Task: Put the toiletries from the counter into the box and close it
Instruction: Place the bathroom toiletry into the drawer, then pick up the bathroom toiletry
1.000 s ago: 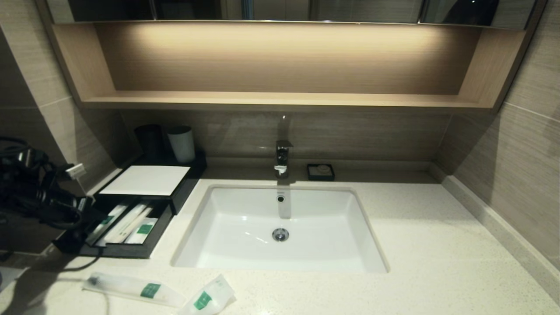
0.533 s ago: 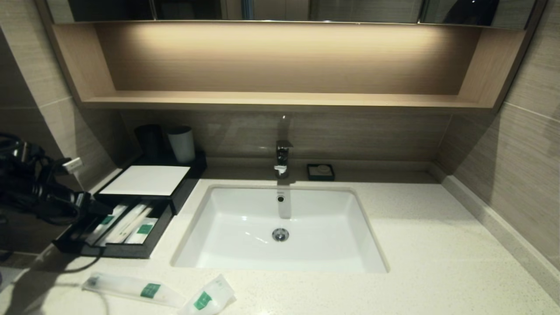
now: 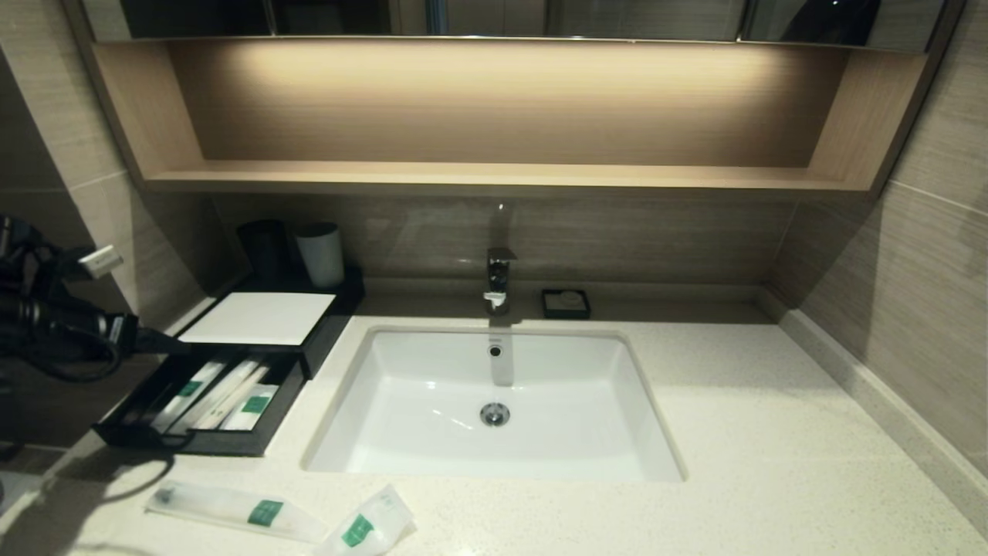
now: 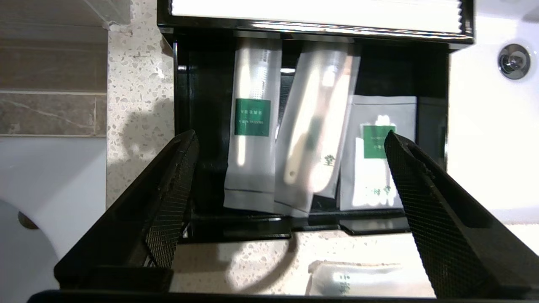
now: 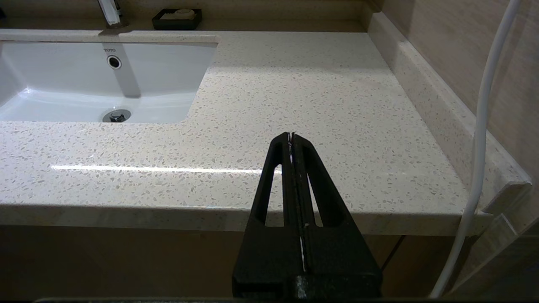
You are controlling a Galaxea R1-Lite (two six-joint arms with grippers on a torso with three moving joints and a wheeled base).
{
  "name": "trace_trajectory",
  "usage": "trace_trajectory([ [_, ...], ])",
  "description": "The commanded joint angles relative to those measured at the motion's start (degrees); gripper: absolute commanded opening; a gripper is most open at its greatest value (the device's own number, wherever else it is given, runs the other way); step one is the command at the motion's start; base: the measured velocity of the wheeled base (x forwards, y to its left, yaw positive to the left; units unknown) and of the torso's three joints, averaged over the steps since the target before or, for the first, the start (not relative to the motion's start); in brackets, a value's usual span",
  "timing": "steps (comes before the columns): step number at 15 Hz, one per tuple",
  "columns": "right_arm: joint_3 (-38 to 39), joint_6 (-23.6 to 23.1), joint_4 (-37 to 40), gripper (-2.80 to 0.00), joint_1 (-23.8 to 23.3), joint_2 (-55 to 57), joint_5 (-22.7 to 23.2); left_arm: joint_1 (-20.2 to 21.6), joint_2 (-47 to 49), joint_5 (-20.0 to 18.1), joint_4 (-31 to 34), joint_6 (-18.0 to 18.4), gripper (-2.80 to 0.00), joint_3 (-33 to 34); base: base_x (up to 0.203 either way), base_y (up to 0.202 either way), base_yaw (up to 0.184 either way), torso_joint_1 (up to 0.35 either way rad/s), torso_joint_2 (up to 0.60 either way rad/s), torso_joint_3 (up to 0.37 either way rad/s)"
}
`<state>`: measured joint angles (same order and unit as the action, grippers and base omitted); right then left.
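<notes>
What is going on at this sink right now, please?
The left gripper, open and empty, hovers over the box's open drawer, which holds three sachets. Two more sachets lie on the counter in front. The right gripper is parked shut at the counter's front edge.

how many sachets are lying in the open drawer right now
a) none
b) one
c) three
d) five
c) The left wrist view shows three in the drawer: a long sachet, a tilted sachet overlapping it, and a short sachet. The open left tool is above them.
</notes>
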<state>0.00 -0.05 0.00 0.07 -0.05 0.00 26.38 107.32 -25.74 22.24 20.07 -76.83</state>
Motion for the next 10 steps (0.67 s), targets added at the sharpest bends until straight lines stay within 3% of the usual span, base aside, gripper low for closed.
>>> trace_trajectory([
  [1,0.09,-0.04,0.0,-2.8,0.01,0.05,0.0,-0.14,-5.27,-0.5,0.09,0.15,-2.8,2.45,0.0,0.0,0.0,0.0,0.0,0.0],
  [8,0.09,-0.04,0.0,-2.8,0.01,0.05,0.0,-2.86,-17.98,-1.13,0.53,-0.44,-2.8,10.81,0.0,0.0,0.0,0.0,0.0,0.0],
  [10,0.09,-0.04,0.0,-2.8,0.01,0.05,0.0,-3.72,-21.04,-0.96,0.64,-5.25,-2.8,12.69,0.0,0.0,0.0,0.0,0.0,0.0],
])
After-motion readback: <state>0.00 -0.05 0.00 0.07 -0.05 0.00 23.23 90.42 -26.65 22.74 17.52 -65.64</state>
